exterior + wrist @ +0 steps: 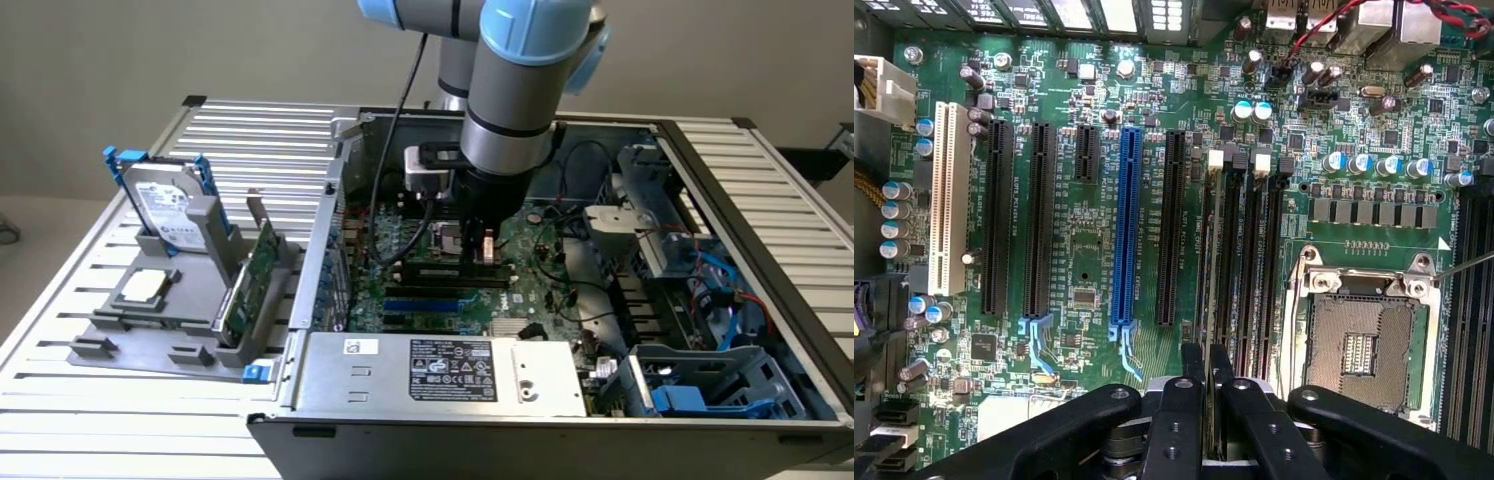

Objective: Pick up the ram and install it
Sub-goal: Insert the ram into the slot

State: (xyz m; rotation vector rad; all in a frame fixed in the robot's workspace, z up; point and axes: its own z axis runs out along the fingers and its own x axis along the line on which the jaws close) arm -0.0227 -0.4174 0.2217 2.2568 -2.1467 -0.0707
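Inside an open computer case (310, 290), the robot's gripper (483, 250) hangs low over the motherboard (541, 290), its fingers (1179, 400) pinched almost together on the ram (1208, 412). The wrist view shows the ram edge-on as a thin strip between them, directly above the black memory slots (1239, 250) beside the bare processor socket (1364, 340). In the exterior view, the power supply (441, 370) lies at six o'clock from the gripper, and a grey holder (134, 345) with a hard drive (167, 205) and a green card (254, 280) sits at nine o'clock.
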